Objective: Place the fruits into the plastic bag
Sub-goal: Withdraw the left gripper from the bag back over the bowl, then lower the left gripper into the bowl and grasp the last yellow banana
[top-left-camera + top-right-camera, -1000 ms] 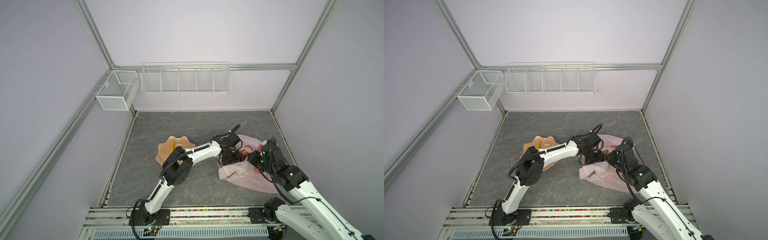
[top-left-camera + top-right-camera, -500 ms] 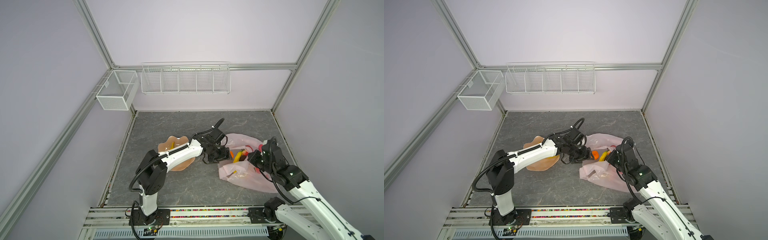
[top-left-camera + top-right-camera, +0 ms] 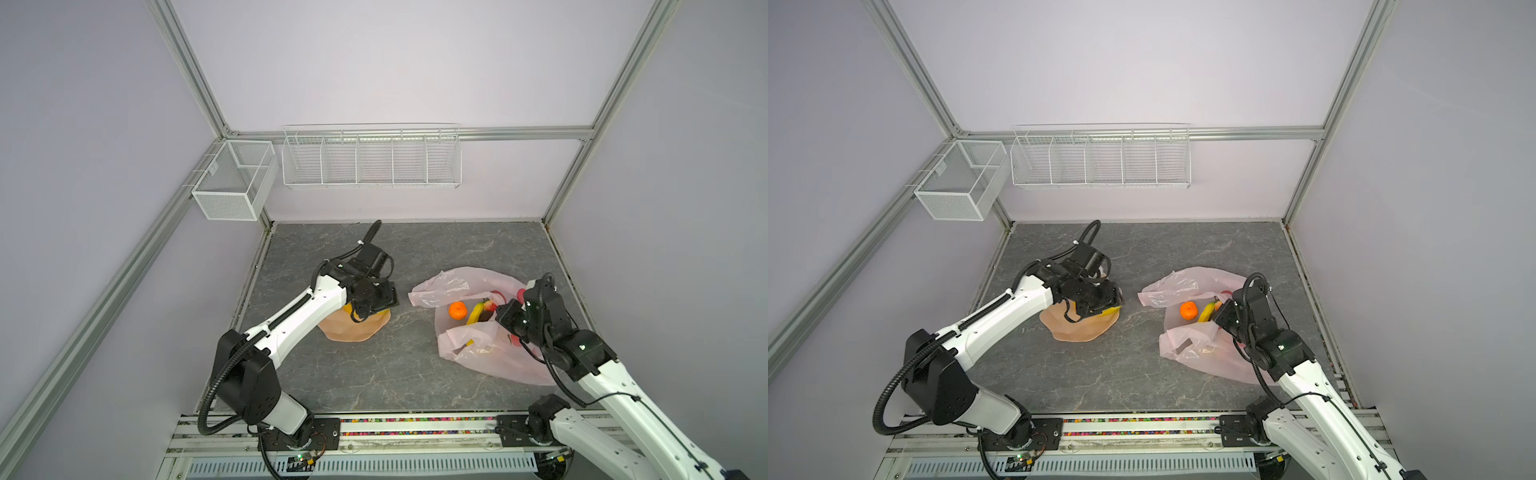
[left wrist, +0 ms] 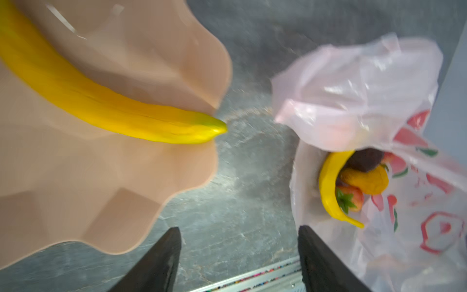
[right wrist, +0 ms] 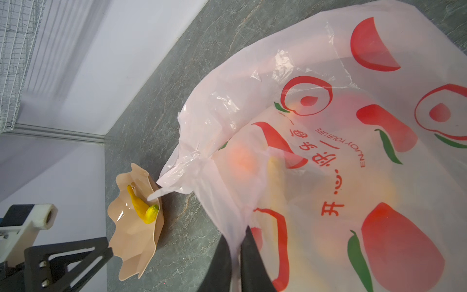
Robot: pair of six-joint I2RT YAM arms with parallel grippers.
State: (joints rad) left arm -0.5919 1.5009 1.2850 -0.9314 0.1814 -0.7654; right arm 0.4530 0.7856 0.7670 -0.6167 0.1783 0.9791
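Left end effector (image 4: 238,228): spread wide, empty, above the dish (image 4: 75,189) on its bag (image 4: 353,88) side. On the dish, one banana (image 4: 101,101), tip at the rim. Right end effector (image 5: 238,249): pinched shut on a fold of bag film at the mouth. Bag on the right of the surface (image 3: 374,374), apart from the dish, mouth open toward it. Inside: orange (image 3: 457,310), second banana (image 3: 476,312), strawberry (image 4: 351,199), dark purple fruit (image 4: 366,160). Further shapes under the film, too blurred to name.
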